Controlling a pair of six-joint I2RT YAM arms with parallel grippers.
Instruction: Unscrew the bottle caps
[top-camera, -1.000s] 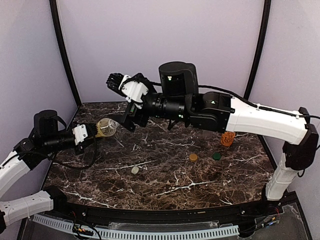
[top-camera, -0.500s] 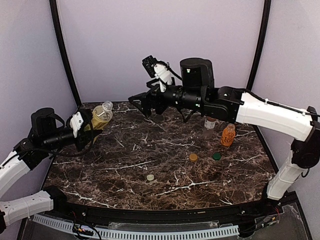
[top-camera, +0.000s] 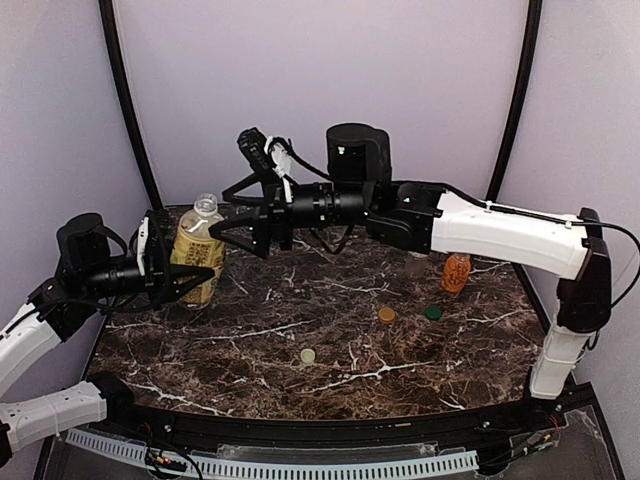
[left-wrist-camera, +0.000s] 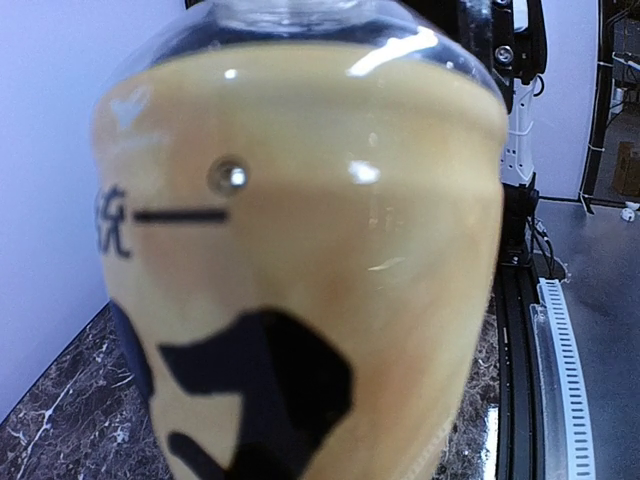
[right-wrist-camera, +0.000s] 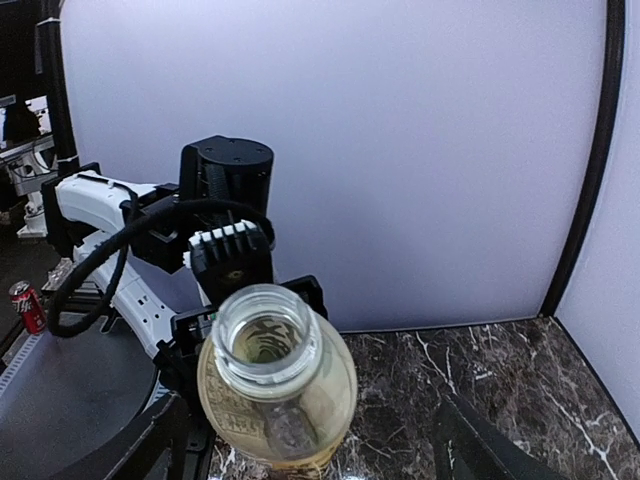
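Observation:
My left gripper (top-camera: 178, 270) is shut on the taller yellow-labelled bottle (top-camera: 197, 252) and holds it upright at the table's left side. The bottle's mouth (right-wrist-camera: 268, 335) is open, with no cap on it. The bottle fills the left wrist view (left-wrist-camera: 300, 280) and hides the fingers there. My right gripper (top-camera: 226, 234) is open just right of the bottle's shoulder, and the bottle's neck is just beyond its spread fingertips (right-wrist-camera: 150, 450). The bumpy orange bottle (top-camera: 456, 272) stands at the right. The short clear bottle is mostly hidden behind the right arm.
Three loose caps lie on the marble table (top-camera: 330, 390): a whitish one (top-camera: 308, 355) near the middle front, an orange one (top-camera: 386, 315) and a green one (top-camera: 433, 312) right of centre. The right arm (top-camera: 480, 235) stretches across the back of the table.
The left gripper has turned the yellow-labelled bottle from tilted to upright. The right gripper has turned beside the bottle. The whitish cap has moved a little to the right.

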